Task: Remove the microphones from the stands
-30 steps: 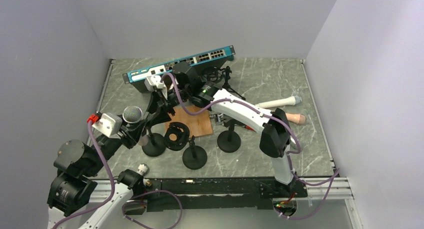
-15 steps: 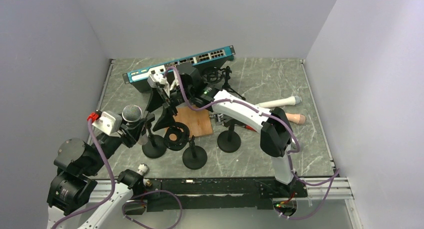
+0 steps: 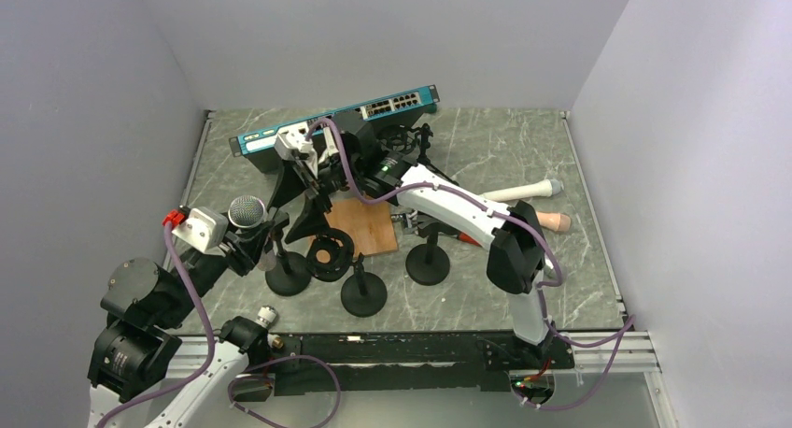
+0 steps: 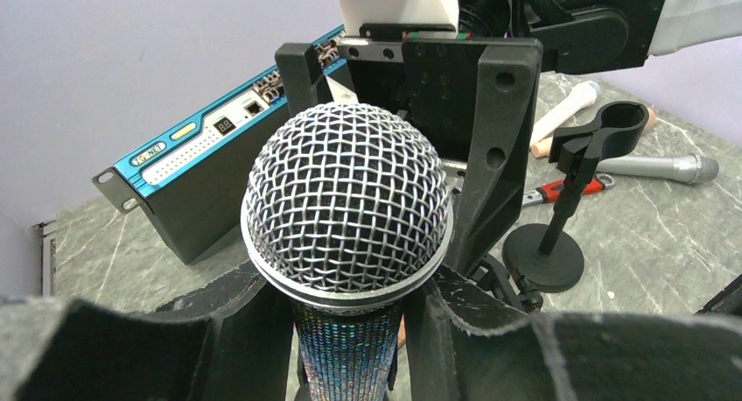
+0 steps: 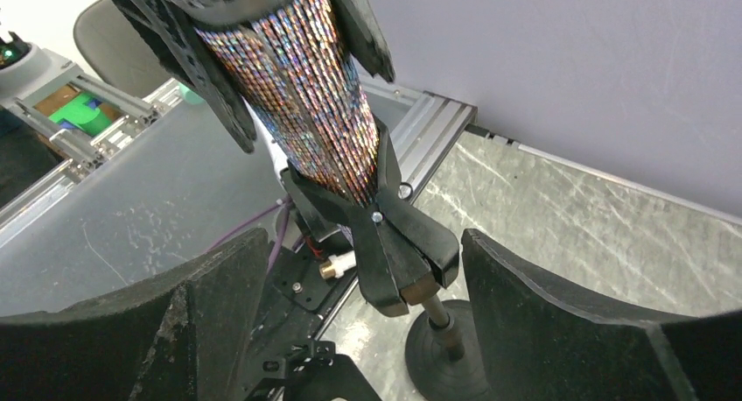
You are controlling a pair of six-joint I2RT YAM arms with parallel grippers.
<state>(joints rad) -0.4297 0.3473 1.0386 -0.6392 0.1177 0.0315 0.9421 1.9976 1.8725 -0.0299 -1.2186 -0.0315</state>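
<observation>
Microphone [image 4: 347, 204] sat at the near left of the table [image 3: 504, 148], upright, its glittery body wedged in the clip [image 5: 385, 235] of the leftmost stand [image 3: 287, 277], so not yet removed. Left gripper [image 4: 348, 318] was clamped on the microphone body just under the mesh head, fingers [image 4: 254, 309] pressed against both sides. Just right and far of it, the right gripper [image 5: 363, 243] hung with jaws wide apart, one on each side of the clip, touching nothing, so the stand was unbraced. Further right lay a wooden board [image 3: 360, 224], two empty stands [image 3: 363, 292] near it, a blue-fronted switch [image 3: 336, 120] at the far side, and three spare microphones [image 3: 523, 192] lying flat on the far right. Risk as judged: the clip looked snug on the body, so a lift by the left arm alone could bring the whole stand up with it, or tip it into the empty stands beside it. A crooked pull could bind the body in the clip, and the fingers might slide on the shaft. Both grippers were crowded around one spot, so a collision between them was possible.
</observation>
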